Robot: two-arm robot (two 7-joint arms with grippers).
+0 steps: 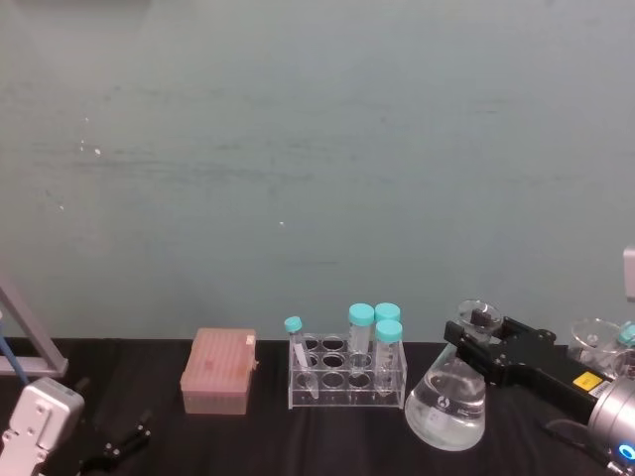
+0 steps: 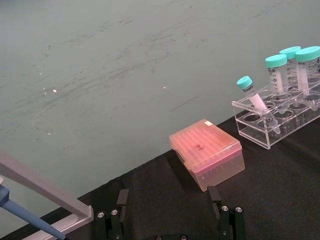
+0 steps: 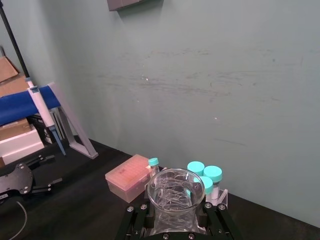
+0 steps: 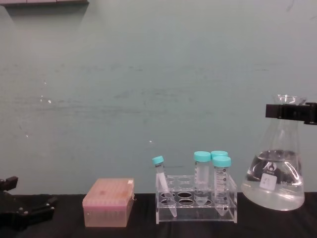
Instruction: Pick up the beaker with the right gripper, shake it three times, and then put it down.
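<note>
A black surface [image 1: 327,436] runs along a teal wall. Near its back edge, left of the middle, sits a closed pink tip box [image 1: 218,372]. Just beside it toward the right end stands a clear rack [image 1: 347,382], apart from the box, holding four teal-capped tubes [image 1: 361,332], three upright and one tilted. A grey stand foot [image 1: 30,342] rests by the back left corner. Toward the right end, the beaker [image 1: 446,402] appears raised just off the surface, its neck clamped in the right tool [image 1: 476,337].
</note>
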